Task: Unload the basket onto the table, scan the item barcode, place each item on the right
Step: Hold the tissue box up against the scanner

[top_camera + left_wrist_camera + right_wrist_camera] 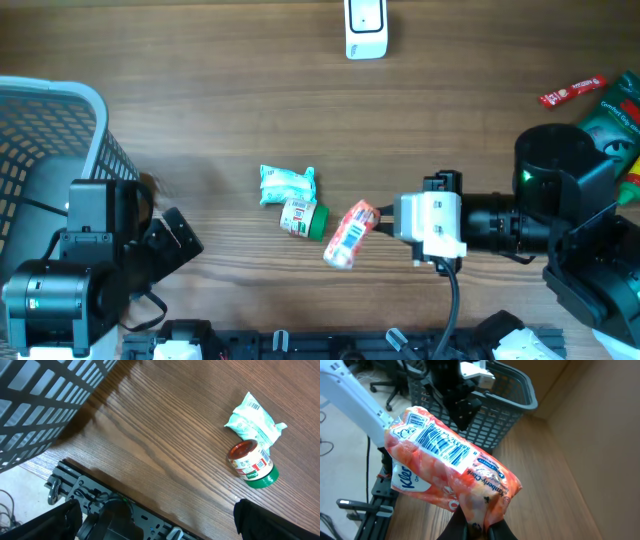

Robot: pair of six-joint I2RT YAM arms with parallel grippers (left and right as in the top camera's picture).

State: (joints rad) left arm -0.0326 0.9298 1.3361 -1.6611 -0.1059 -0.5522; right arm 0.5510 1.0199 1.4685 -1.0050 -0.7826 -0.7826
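Note:
An orange and white tissue pack [349,234] is pinched by one end in my right gripper [384,222], just right of the table's middle. In the right wrist view the fingers [470,527] are shut on the pack's [452,467] crimped end, and its blue barcode [440,445] faces the camera. A white scanner [365,28] stands at the far edge of the table. My left gripper [180,238] stays near the basket at the lower left. Its dark fingers [260,520] stand wide apart with nothing between them.
A grey mesh basket [60,120] stands at the left. A green and white packet [287,184] and a small jar with a green lid [303,217] lie left of the held pack. A red stick packet [573,91] and a green bag [612,118] lie at the right edge.

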